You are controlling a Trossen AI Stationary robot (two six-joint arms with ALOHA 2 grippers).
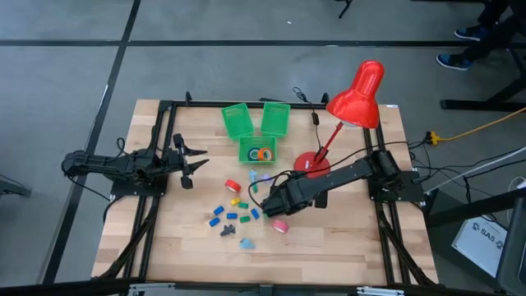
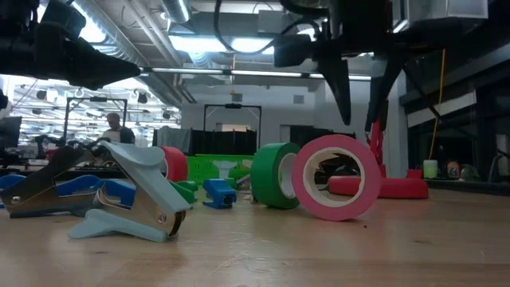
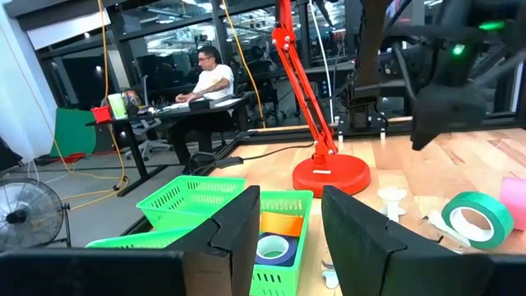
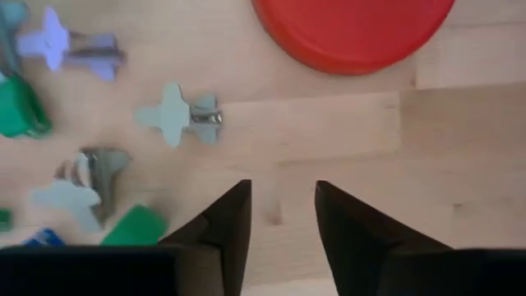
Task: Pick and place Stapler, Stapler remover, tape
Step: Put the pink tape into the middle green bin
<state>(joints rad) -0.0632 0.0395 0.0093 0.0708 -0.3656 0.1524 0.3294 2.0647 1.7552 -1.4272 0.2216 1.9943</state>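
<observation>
- Two rolls of tape lie nearest — pink tape roll (image 2: 335, 177) and green tape roll (image 2: 276, 175), touching.
- Right gripper (image 1: 278, 205) hovers above, jaws narrowly apart, empty — centre before descending.
- Left gripper (image 1: 187, 163) waits far left, partly open.
- Middle basket (image 1: 257, 151) beyond holds rolls.

Readable text: one item only. High view, floor off the table's right near corner: a white box (image 1: 483, 240) with dark lettering that reads roughly "SA5"; the last character is uncertain and the smaller print beneath it is illegible. Nothing legible on the tape rolls, the green baskets, the red lamp or the arms. Low view and left wrist view: background room shows no sign or label that can be read.
</observation>
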